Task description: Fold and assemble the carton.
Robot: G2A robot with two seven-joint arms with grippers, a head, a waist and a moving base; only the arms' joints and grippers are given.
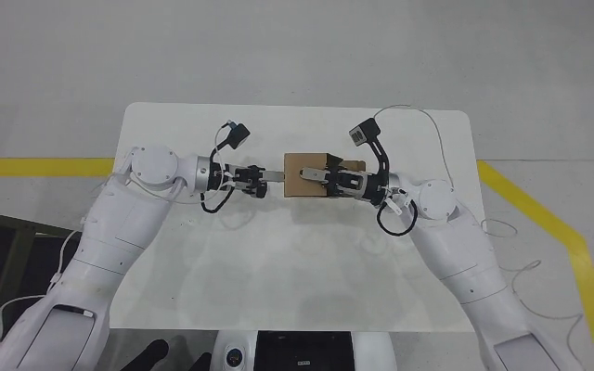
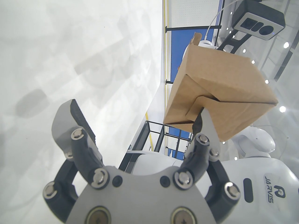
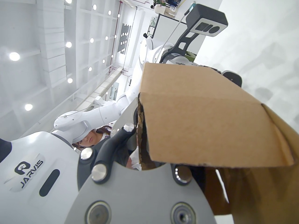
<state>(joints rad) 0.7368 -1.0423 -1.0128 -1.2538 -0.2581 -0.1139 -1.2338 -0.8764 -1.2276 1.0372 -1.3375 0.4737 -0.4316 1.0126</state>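
**Top view.** A brown carton [image 1: 299, 185] is over the middle of the white table [image 1: 278, 287], between 2 arms that meet it from opposite sides. The left hand [image 1: 275, 175] is just left of the carton, at its left end. The right hand [image 1: 314, 173] extends from the right and lies across the carton's top face.

**Left wrist view.** The left hand [image 2: 137, 110] is spread wide. 1 finger [image 2: 206, 123] touches the folded end of the carton [image 2: 222, 82] at the notch where the end flaps overlap. The other finger [image 2: 77, 117] is well apart from the carton, with nothing against its ribbed pad. The end flaps are folded in and lie nearly flush, and a dark seam runs across the end face. The carton is seen against the room behind, not against the table, so it appears raised off the surface. The right arm's wrist camera [image 2: 259, 22] shows beyond the carton.

**Right wrist view.** The right hand pinches 1 wall of the carton [image 3: 198, 117] at its right end. A silver finger [image 3: 130, 120] lies against the outside of that wall, and the opposing finger is hidden inside the carton. A flap [image 3: 257, 187] at this end stands open. The left arm's wrist camera [image 3: 205, 23] shows past the carton's far end.
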